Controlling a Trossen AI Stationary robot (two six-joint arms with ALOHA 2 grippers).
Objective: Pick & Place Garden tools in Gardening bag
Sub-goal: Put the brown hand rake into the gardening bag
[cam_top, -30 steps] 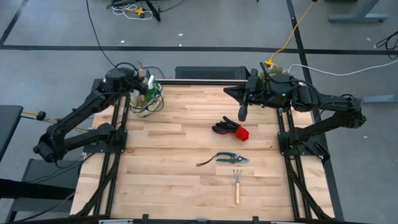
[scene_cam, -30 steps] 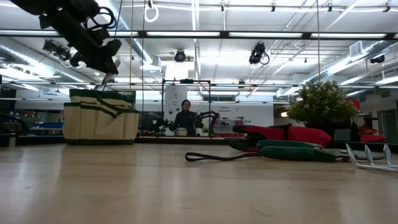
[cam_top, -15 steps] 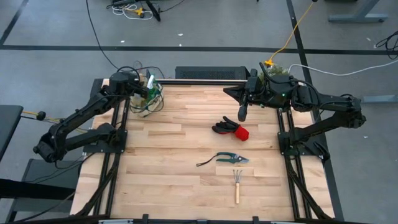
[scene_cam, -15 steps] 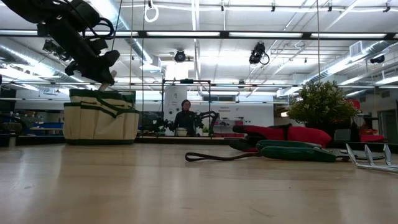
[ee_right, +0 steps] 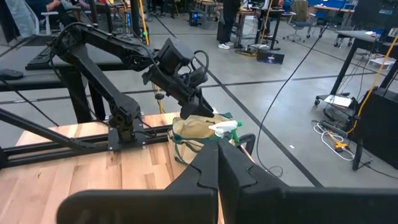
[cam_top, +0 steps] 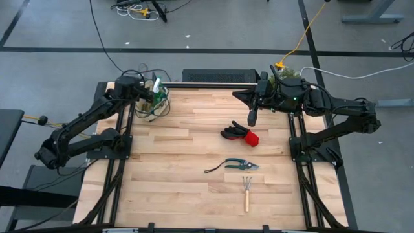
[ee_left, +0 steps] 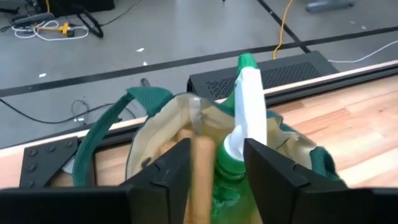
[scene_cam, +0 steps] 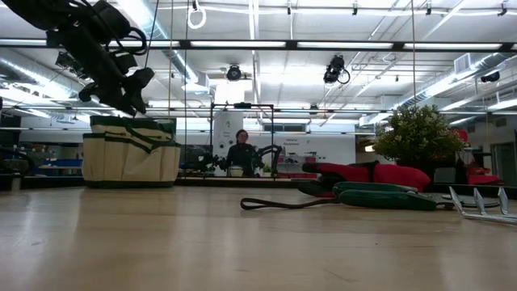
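We're hovering the left gripper [ee_left: 214, 165] over the gardening bag [cam_top: 154, 102] at the table's 11 o'clock, jaws parted around a wooden handle [ee_left: 201, 177] that's standing beside the spray bottle [ee_left: 249, 106]. It could snag coming up. The right gripper [cam_top: 252, 118] is waiting shut at 1 o'clock. Gloves [cam_top: 239, 134], pruning shears [cam_top: 240, 164] and rake [cam_top: 246, 190] are lying out mid-table, nothing blocking them.

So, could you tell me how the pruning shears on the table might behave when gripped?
The pruning shears look rigid, so probably stiff when lifted. Their trailing dark strap seems limp and would likely dangle. Lying flat on the table, they may slide if nudged.
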